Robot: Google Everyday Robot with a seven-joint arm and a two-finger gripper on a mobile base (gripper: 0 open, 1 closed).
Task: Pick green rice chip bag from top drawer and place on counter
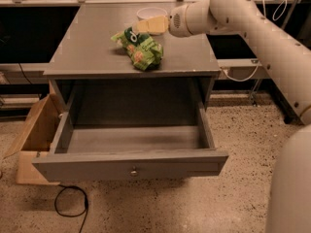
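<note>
The green rice chip bag (138, 47) lies on its side on the grey counter (85, 45), near the middle and close to the front edge. My gripper (148, 21) hovers just behind and above the bag, fingers apart and holding nothing. The arm (252, 18) reaches in from the right. The top drawer (131, 161) is pulled fully open below the counter, and its inside shows nothing in it. Its small round knob (133, 171) is at the middle of the front panel.
A tan cardboard box (34, 135) stands on the floor left of the drawer. A black cable (70, 203) loops on the speckled floor under the drawer front. My white body (291, 188) fills the lower right. Dark shelving runs behind the cabinet.
</note>
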